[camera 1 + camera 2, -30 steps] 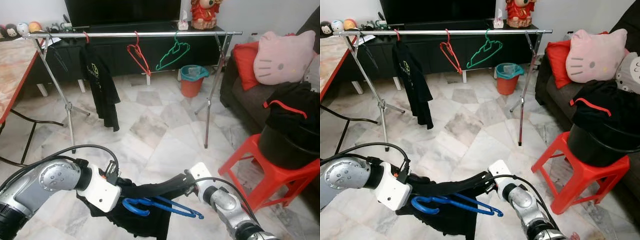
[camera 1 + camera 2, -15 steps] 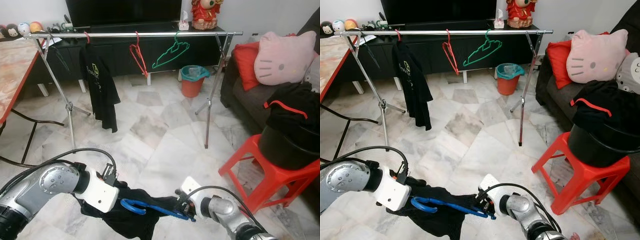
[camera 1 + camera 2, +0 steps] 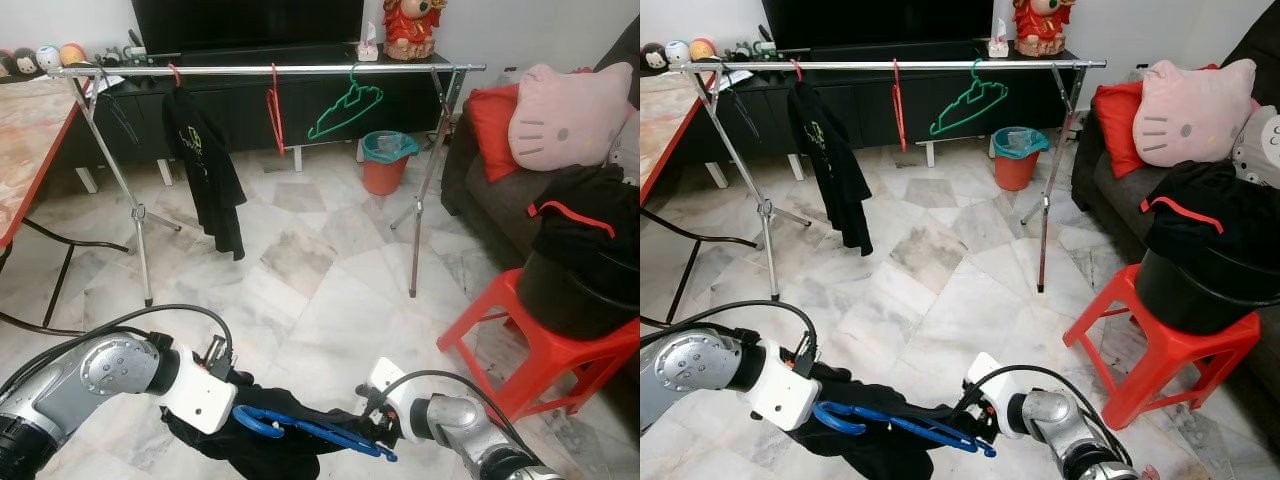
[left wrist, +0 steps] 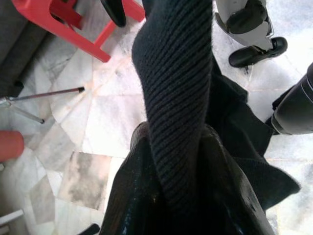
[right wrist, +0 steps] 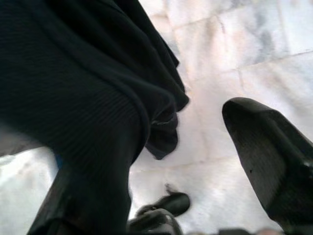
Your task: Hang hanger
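Low in front of the robot, the left gripper [image 3: 238,385] holds a black garment [image 3: 270,445] that reaches across to the open right gripper, well in front of the clothes rail [image 3: 270,69]. A blue hanger [image 3: 305,429] lies along the garment, its hook close to the left gripper and its far end by the right gripper.

In the left wrist view the jaws are clenched on a thick ribbed fold of the garment [image 4: 178,122]. In the right wrist view one black finger [image 5: 271,166] stands apart from the cloth [image 5: 88,112], with bare floor between them, so the right jaws look released; whether the other finger presses the garment I cannot tell.

On the rail hang a black shirt [image 3: 205,165], a red hanger [image 3: 273,108] and a green hanger [image 3: 345,105]. Behind the rail's right leg stands a red bin [image 3: 385,160]. To the right of the rail, a red stool [image 3: 530,350] carries a black tub [image 3: 580,290] heaped with dark clothes, and a pink cushion [image 3: 568,112] rests on the sofa [image 3: 470,165].
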`<state>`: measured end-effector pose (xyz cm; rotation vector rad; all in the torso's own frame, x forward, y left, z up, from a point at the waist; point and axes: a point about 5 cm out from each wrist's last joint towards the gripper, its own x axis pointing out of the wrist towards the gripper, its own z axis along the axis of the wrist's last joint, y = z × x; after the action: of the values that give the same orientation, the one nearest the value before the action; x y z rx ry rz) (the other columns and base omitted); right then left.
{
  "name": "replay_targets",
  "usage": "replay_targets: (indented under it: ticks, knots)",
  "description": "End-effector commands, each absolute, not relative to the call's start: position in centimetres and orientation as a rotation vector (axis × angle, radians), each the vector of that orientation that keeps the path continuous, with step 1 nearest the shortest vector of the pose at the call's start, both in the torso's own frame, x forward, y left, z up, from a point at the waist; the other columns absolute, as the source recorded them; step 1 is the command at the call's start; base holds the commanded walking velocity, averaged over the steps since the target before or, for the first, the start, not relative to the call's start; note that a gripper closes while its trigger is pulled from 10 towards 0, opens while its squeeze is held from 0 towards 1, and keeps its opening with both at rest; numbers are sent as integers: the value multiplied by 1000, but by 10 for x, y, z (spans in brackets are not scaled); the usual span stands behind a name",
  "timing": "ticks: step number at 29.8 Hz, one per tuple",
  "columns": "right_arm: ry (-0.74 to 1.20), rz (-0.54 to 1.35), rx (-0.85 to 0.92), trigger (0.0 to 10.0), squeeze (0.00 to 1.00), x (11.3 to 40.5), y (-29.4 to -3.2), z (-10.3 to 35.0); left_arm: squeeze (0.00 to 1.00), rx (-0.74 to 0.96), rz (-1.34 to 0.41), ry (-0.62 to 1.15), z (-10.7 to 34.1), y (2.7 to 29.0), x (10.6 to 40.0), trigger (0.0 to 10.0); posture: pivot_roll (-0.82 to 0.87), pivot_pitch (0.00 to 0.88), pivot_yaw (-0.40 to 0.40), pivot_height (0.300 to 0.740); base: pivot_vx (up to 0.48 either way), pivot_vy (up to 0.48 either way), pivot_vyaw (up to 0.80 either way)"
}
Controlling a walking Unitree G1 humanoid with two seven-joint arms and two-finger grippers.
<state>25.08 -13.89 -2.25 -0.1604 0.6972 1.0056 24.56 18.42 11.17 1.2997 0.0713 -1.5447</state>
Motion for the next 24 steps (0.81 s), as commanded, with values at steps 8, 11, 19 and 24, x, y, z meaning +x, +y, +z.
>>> replay_targets:
  ticks: [8, 11, 19, 24]
  knots:
    - [664, 1069, -91, 10000, 0, 258, -147, -9, 0, 1341, -1592, 142, 97, 190, 240, 10000, 43, 0, -37, 740, 0, 0, 0]
    - [664, 1091, -175, 10000, 0, 260, -152, -7, 0, 1337, -1562, 188, 92, 194, 243, 10000, 43, 0, -38, 740, 0, 0, 0]
    - [557, 1113, -302, 10000, 0, 278, -155, 14, 0, 1209, -1466, 301, 85, 196, 251, 10000, 42, 0, -35, 740, 0, 0, 0]
    - [524, 1261, -286, 10000, 0, 277, -150, 26, 0, 1043, -1446, 430, 80, 196, 250, 10000, 34, 0, -34, 740, 0, 0, 0]
